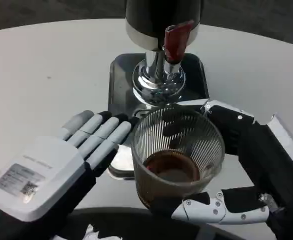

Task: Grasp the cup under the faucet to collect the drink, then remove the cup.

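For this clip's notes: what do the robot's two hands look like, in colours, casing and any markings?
The left hand has a broad white back plate bearing a pale grey label with small print and a code square; its fingers are light grey, ending in black tips. A small green light glows at its lower left edge. The right hand is mostly black, edged with white casing, and the finger along the bottom is white with small dark screws.

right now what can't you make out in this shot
- Dispenser, head view: its upper body is cut off by the top edge.
- Drip tray: its front is hidden behind the cup and the left robot hand.
- Right robot hand: the palm side is hidden by the cup it holds.
- Table under the cup: hidden, so contact or a gap cannot be told.
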`<state>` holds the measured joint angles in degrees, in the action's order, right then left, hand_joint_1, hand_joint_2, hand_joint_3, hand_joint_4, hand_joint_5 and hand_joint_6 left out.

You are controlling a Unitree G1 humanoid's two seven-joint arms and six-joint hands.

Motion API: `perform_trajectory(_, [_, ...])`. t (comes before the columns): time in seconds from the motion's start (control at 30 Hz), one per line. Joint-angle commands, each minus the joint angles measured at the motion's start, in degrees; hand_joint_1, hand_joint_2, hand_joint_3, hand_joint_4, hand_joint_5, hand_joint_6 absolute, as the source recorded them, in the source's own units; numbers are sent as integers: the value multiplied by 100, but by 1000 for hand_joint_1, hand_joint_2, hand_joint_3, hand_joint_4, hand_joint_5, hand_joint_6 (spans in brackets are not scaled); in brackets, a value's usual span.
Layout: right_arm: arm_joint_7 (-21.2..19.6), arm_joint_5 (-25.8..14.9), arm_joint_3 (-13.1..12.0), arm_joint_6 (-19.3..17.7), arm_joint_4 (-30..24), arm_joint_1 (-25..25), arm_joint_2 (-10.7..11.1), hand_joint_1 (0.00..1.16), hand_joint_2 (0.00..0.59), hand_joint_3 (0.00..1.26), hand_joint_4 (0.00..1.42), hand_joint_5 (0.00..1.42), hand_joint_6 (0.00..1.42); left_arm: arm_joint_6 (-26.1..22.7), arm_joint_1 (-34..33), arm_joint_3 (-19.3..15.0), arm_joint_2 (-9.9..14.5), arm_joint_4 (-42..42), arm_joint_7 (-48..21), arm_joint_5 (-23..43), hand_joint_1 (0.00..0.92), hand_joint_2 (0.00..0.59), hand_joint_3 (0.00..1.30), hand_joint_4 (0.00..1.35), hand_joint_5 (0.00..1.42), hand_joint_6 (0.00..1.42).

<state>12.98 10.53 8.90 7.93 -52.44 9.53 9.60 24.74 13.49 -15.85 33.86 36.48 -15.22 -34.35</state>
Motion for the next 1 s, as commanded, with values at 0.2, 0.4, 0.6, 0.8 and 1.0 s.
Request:
perform_trajectory(0.2, [-7,-306,-200,-291,-374,356,57,1106,156,719,889,933,1283,0,-20,312,45,236,-242,-59,0,0,0,0,0,0])
perform_trajectory(0.4, [-34,-300,-195,-472,-374,502,53,1104,156,719,889,941,1294,-70,-95,410,39,192,-335,-168,0,0,0,0,0,0])
perform_trajectory(0.6, [-25,-274,-206,-625,-361,566,74,1103,156,719,889,943,1300,-154,-225,466,5,143,-338,-207,0,0,0,0,0,0])
perform_trajectory(0.8, [-24,-273,-175,-621,-370,597,78,1103,156,719,889,944,1302,-206,-229,525,-10,128,-333,-236,0,0,0,0,0,0])
perform_trajectory(1.0, [-33,-250,-114,-576,-393,558,67,1102,156,719,898,949,1302,-282,-184,476,4,130,-324,-219,0,0,0,0,0,0])
